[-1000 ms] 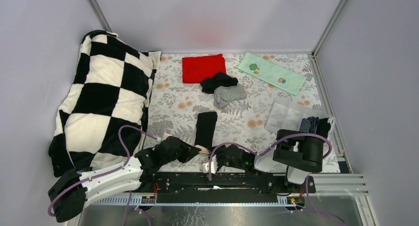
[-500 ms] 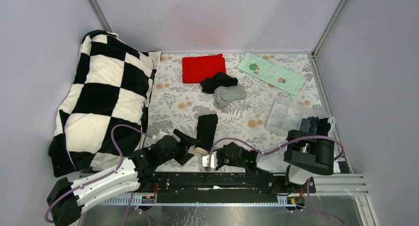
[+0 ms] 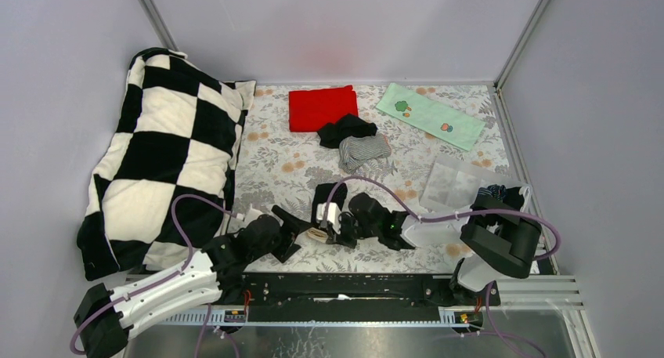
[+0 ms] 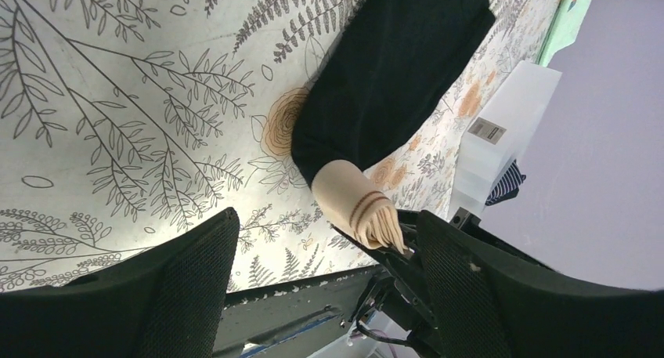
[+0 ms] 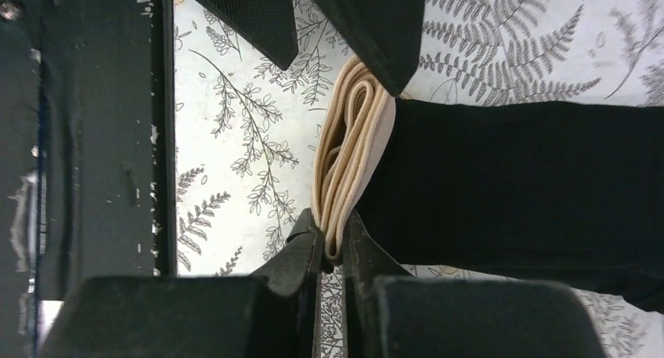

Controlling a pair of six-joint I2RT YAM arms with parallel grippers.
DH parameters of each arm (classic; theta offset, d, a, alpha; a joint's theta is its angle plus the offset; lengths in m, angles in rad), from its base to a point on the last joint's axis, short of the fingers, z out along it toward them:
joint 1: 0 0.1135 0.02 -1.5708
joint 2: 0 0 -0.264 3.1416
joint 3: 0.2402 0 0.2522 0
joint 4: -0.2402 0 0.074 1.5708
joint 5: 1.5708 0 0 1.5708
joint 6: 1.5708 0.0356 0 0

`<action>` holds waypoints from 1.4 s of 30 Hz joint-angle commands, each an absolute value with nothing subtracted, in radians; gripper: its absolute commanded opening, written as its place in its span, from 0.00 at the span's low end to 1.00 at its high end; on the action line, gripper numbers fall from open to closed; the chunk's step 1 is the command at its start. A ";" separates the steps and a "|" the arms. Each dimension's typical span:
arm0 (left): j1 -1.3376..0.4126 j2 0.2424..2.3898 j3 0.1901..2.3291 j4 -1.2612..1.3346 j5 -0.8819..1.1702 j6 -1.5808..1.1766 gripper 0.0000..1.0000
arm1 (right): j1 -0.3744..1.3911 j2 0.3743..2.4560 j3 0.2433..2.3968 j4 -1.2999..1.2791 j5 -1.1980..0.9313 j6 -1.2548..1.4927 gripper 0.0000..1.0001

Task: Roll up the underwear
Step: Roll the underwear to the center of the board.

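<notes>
Black cloth briefs (image 3: 327,195), folded to a narrow strip, lay lengthwise on the floral bench (image 3: 270,158), beige waistband (image 5: 348,150) at the near end. Right claw (image 5: 329,236): closed on one edge of that waistband, a thin bite only. Left claw (image 4: 325,225): jaws spread wide, holding nothing, just beside the same end. Further briefs (image 3: 364,150), black and pinstriped grey, were heaped near the red cloth (image 3: 321,107), unrolled. Risk, as judged: the shallow pinch could slip off the layered band once turning begins, or the roll could start skewed with only one corner held.
</notes>
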State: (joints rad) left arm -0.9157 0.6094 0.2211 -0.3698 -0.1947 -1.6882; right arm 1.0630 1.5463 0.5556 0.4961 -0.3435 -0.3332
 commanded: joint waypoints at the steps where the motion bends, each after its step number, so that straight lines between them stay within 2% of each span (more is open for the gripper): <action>1: -0.911 0.576 0.236 -0.415 -0.241 -1.654 0.88 | 1.022 1.597 0.666 0.312 -0.494 -0.177 0.00; 11: -0.910 0.531 0.259 -0.411 -0.301 -1.535 0.88 | 0.944 1.675 0.734 0.224 -0.551 0.041 0.00; 25: -0.910 0.564 0.170 -0.146 -0.243 -1.237 0.86 | 0.831 1.748 0.742 0.242 -0.648 0.304 0.00; 42: -0.910 0.631 0.099 0.008 -0.233 -1.201 0.84 | 0.770 1.902 0.968 -0.090 -0.727 0.314 0.00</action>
